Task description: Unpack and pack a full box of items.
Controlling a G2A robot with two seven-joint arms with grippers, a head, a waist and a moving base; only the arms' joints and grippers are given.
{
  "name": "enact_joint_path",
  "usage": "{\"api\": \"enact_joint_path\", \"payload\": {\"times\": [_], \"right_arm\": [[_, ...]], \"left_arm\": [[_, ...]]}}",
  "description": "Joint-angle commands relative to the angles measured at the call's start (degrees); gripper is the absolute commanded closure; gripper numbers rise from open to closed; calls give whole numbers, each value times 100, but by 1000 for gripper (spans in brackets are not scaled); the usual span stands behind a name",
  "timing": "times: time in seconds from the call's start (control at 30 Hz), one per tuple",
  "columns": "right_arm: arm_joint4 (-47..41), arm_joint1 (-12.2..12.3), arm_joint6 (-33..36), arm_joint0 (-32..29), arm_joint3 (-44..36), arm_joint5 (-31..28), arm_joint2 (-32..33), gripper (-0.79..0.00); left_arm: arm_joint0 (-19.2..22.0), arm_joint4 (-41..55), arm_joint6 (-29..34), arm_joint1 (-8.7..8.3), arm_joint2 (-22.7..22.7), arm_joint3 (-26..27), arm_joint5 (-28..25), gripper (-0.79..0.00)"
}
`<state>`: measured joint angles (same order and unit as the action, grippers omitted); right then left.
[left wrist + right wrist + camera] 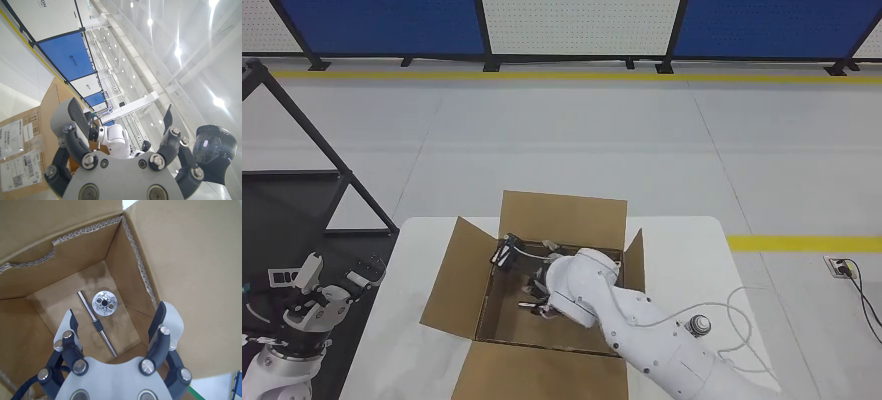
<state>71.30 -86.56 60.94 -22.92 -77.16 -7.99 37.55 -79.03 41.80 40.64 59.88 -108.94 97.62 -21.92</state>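
The cardboard box point(562, 205) stands open on the white table point(692, 240), all flaps folded outward. The right gripper point(115, 313) is inside the box opening, its fingers point(74, 323) spread wide and holding nothing. Two items lie on the box floor below it: a slim metal rod point(88, 309) with a short black sleeve point(97, 326) near mid-length, and a round metal disc point(105, 303) lying flat just beside the rod; whether the two touch cannot be told. The rod lies in the gap between the spread fingers, and its long axis runs well off square to the line joining them, so a straight descent would probably bring one finger to each side of the rod with some wrist rotation. The disc sits close to the far half of the rod and could be nudged during closure; the sleeve end appears the safer place to grip. The left gripper point(122, 117) is off the table edge beside the box's labelled outer wall point(47, 106), pointing upward, its fingers point(77, 115) also spread and empty. The right arm is therefore the nearer one.
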Motion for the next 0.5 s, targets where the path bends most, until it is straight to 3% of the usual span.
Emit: {"api": "enact_joint_path", "payload": {"times": [0.0,0.13,0.23,0.4,0.47], "right_arm": [[412,238,306,-568,-1252,-63,488,-757],[1329,586,760,-1687,-3172,-141,1396,-785],[1743,760,660,-2584,-4346,-156,2085,-785],[1733,947,126,-3890,-5653,-427,3241,-785],[1645,995,-290,-4285,-5748,-462,3773,-785]], "left_arm": [[0,0,0,0,0,0,0,-785],[0,0,0,0,0,0,0,-785],[0,0,0,0,0,0,0,-785],[0,0,0,0,0,0,0,-785],[0,0,0,0,0,0,0,-785]]}}
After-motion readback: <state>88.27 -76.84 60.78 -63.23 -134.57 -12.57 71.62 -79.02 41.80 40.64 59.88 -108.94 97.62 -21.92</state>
